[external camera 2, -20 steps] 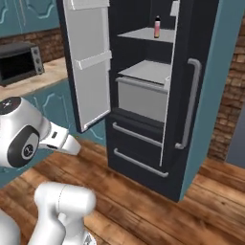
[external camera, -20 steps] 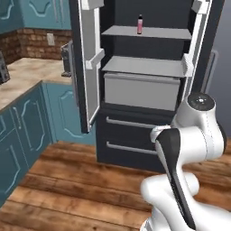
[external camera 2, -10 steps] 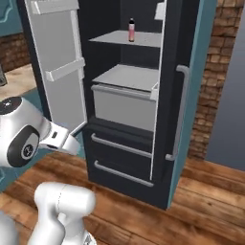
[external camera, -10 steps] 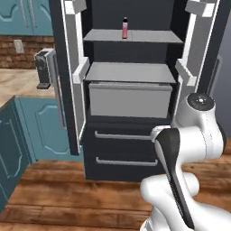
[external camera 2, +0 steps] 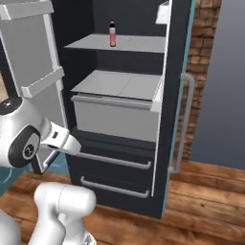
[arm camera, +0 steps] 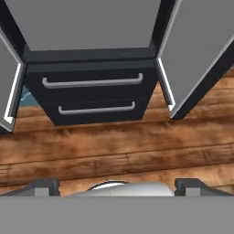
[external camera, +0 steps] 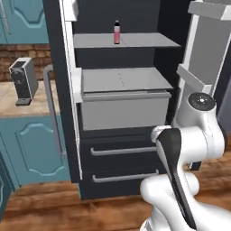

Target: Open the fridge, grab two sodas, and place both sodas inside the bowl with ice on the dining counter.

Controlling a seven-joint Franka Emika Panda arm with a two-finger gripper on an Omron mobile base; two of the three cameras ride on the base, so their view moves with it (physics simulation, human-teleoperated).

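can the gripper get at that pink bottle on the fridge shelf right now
Probably yes, though not at once. Both fridge doors stand open and the pink bottle stands alone on its shelf, but the open gripper points low, toward the drawers.

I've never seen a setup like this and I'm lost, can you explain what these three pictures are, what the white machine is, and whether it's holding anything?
This is a computer-rendered kitchen. The white machine is a robot arm on a base that can drive. Two pictures come from cameras on that base, looking forward from behind the arm's left and right. The third looks along its hand, down at the wooden floor.

In front stands a black fridge with both doors open. A slim pink bottle stands on an upper shelf, above a grey bin and two drawers.

The tool is open and holds nothing; its two dark tips stand far apart.
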